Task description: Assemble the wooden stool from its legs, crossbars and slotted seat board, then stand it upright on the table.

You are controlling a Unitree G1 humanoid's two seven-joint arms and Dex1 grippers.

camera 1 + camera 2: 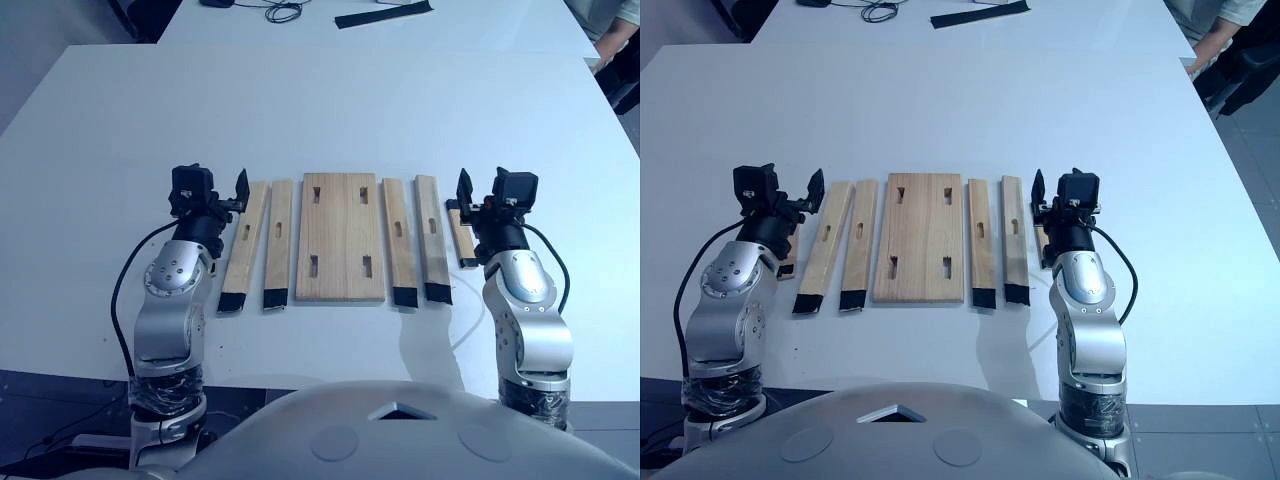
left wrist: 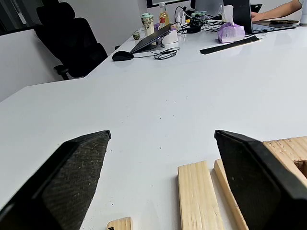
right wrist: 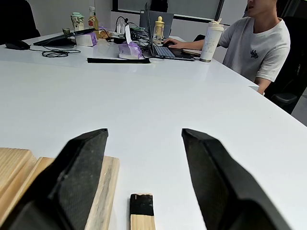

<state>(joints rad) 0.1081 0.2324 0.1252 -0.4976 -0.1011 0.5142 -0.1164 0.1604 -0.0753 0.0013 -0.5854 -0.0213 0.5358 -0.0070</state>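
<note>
Stool not assembled. All parts lay flat in a row on the white tabletop (image 1: pixel 320 110), toward its near edge and approx centred btw the side edges. Slotted seat board (image 1: pixel 341 236) was mid-row, four slots visible.

Left of it lay the left inner leg (image 1: pixel 279 243) and left outer leg (image 1: pixel 245 247), the outer one slightly skewed. Right of it lay the right inner leg (image 1: pixel 399 241) and right outer leg (image 1: pixel 432 238). Legs' black-capped ends pointed to the near edge.

Short right crossbar (image 1: pixel 461 238) was just beside the right outer leg, on the right-edge side. Left crossbar (image 1: pixel 787 258) was past the left outer leg, partly hidden by the arm.

Left end effector (image 2: pixel 163 136) was wide open w/ nothing held, at the row's left end by the left crossbar. Right end effector (image 3: pixel 145 132) was wide open and empty too, at the right crossbar.
</note>
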